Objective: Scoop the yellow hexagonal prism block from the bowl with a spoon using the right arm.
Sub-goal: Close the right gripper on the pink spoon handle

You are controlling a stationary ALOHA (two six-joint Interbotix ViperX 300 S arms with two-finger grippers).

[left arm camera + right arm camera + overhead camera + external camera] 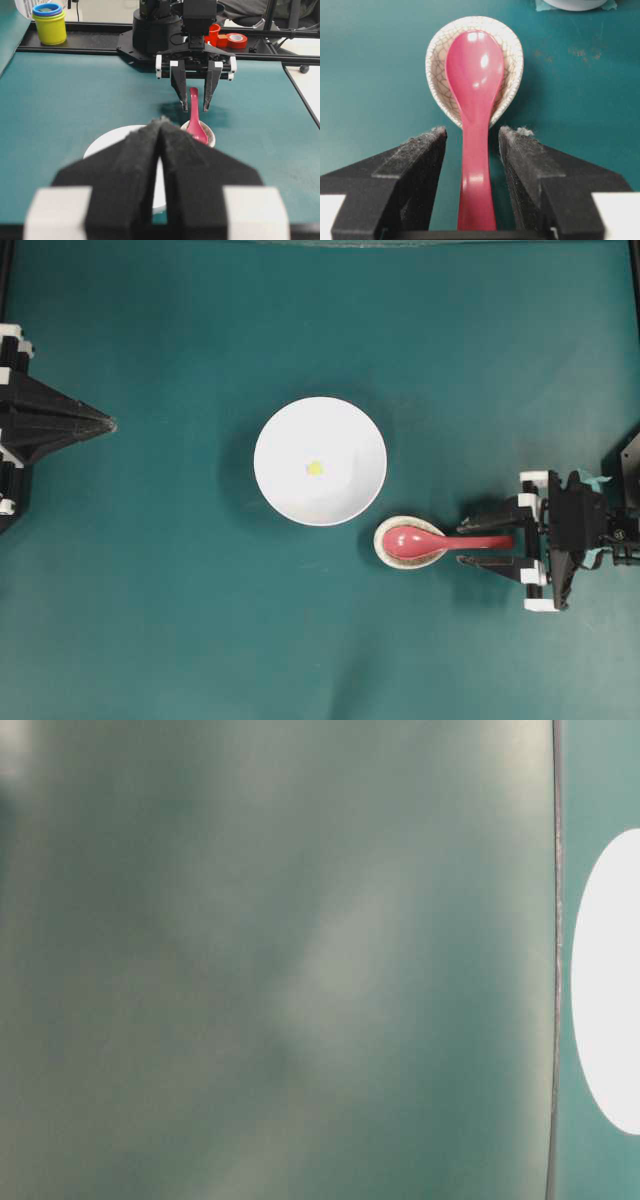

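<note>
The right gripper stands open around the handle of the pink-red soup spoon; its two fingers lie one on each side of the handle with a small gap to each, not yet pressing. The step in hand, as I judge it, is to take the spoon. To do it well the jaws should close squarely on the handle, with the handle kept in the middle between them, so that the scoop does not turn. The lift should be straight up, because the scoop rests in the speckled spoon rest and could drag it.

The yellow hexagonal prism block lies near the centre of the white bowl, in the middle of the desk. The spoon rest is just beside the bowl's rim, on the side toward the right edge of the desk. The left gripper is closed and waits at the left edge.
</note>
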